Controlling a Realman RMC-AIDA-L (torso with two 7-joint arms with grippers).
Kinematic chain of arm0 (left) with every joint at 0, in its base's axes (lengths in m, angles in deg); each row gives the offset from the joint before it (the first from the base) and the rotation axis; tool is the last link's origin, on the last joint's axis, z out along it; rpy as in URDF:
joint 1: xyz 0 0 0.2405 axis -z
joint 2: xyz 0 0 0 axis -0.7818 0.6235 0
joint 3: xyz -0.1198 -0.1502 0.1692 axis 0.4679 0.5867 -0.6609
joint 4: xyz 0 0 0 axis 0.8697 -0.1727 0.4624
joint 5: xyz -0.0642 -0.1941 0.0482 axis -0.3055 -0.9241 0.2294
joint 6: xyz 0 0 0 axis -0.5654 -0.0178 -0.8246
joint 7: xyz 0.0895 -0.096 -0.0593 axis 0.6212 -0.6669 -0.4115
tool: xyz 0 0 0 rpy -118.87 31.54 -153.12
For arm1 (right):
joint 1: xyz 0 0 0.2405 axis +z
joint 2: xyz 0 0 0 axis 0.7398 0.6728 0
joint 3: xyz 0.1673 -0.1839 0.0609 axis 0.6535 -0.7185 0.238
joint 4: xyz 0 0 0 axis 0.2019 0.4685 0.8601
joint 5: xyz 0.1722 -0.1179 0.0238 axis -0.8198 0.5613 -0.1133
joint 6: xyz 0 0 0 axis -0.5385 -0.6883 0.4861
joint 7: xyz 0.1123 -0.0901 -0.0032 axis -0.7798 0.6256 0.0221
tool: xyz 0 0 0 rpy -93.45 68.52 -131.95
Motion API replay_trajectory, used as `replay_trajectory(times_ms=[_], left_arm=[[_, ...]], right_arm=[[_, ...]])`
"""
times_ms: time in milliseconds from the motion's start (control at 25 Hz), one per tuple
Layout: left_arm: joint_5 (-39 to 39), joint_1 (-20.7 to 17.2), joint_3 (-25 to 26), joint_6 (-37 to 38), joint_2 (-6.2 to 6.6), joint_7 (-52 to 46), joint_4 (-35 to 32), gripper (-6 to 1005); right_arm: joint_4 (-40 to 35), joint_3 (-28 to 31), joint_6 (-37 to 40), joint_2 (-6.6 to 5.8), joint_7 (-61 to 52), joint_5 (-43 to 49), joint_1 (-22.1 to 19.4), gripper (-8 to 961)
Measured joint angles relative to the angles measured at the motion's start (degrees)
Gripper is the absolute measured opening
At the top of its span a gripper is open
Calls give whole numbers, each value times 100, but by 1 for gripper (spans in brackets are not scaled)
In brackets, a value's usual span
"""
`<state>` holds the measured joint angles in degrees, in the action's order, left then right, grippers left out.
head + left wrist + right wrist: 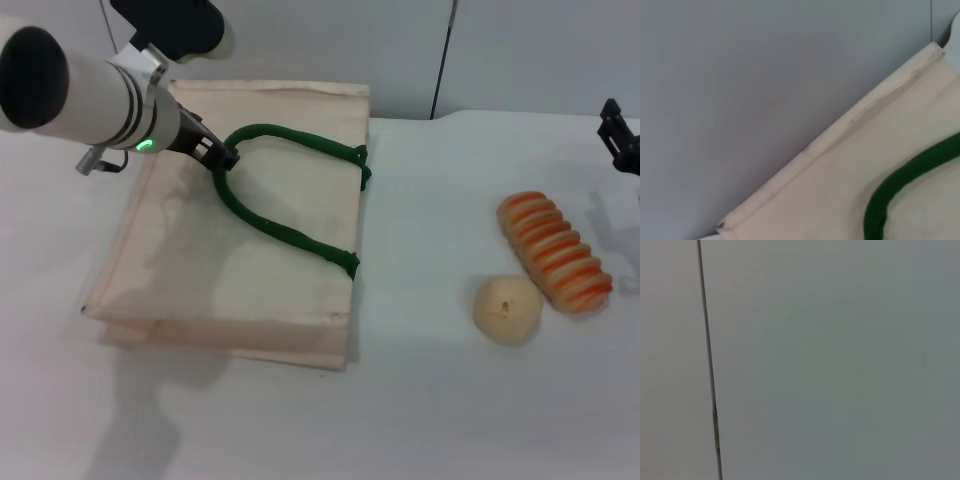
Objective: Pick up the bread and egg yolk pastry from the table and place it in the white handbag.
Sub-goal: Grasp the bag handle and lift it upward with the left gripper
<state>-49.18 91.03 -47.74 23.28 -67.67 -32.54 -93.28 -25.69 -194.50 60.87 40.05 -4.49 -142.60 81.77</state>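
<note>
My left hand (pixel 222 158) is pinched on the green handle (pixel 290 232) of the white handbag (pixel 190 270), lying flat toward the counter's (pixel 420 420) left edge; the bread (pixel 555 250) and egg yolk pastry (pixel 507 309) sit touching near the right edge; both look light, soft, crushable, so I'd grip across the middles gently; my right hand (pixel 620 135) is cut off, opening unreadable.

White cylindrical left arm (pixel 95 95) with black end cap, ribbed silver rings and a glowing green light. Black left gripper (pixel 222 157). Black angular right gripper (pixel 620 137), barely showing at the edge.
</note>
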Motion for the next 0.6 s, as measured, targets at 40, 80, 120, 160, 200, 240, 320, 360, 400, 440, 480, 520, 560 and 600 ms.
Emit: replay_trajectory(times_ms=[40,80,120,160,200,240,320,360,400,440,480,520,560,600], left_arm=[[0,3,0,27,3,0,6,595],[1,3,0,48,3,0,9,594],[1,5,0,57,3,0,13,593],[2,8,0,76,3,0,29,593],[3,17,0,98,3,0,51,592],[3,27,0,121,3,1,81,591],[4,47,-14,163,2,8,137,590],[5,49,-33,180,0,9,154,589],[5,49,-59,206,-2,9,163,588],[5,46,-85,239,-5,8,169,588],[5,35,-115,286,-7,-1,180,587],[3,23,-149,334,-10,-14,193,586],[3,23,-149,334,-10,-14,193,586],[-18,1,-198,415,-13,-33,211,585]], right_arm=[[-1,0,1,0,0,0,0,665],[-1,0,6,0,0,0,-1,665],[-1,0,12,0,0,0,-1,665],[-1,0,15,0,0,0,-1,665],[-1,0,17,0,0,0,-2,665],[-1,-3,19,0,0,0,-2,665],[-1,-12,19,0,0,0,-4,665],[-1,-16,18,0,0,0,-4,665],[-1,-17,18,0,0,0,-6,665],[-2,-17,18,0,0,0,-8,665],[-1,-17,20,0,0,0,-12,665],[-1,-19,23,2,0,0,-16,665],[-1,-24,29,5,0,0,-21,665],[-1,-35,34,5,0,0,-25,666]])
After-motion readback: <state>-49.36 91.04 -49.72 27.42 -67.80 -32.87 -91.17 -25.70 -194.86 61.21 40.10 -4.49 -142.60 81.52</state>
